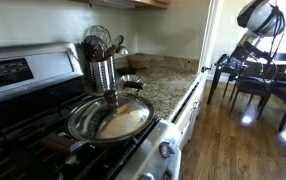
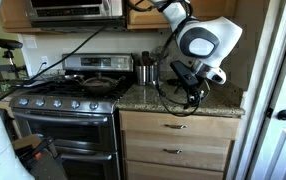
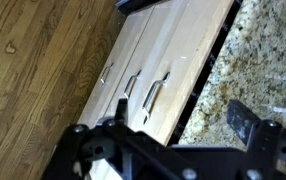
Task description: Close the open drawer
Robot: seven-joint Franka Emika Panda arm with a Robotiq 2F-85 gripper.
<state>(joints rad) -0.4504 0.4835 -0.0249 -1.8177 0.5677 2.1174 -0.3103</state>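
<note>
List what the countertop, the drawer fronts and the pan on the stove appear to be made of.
Countertop: speckled brown-grey stone, likely polished granite.
Drawer fronts: light wood with visible grain, in a smooth satin finish.
Pan: shiny silvery metal, probably stainless steel, judging by its reflective rim.

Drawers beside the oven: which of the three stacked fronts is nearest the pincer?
The top drawer, directly under the granite countertop. The middle drawer and bottom drawer lie lower, farther from the pincer above the countertop.
</note>
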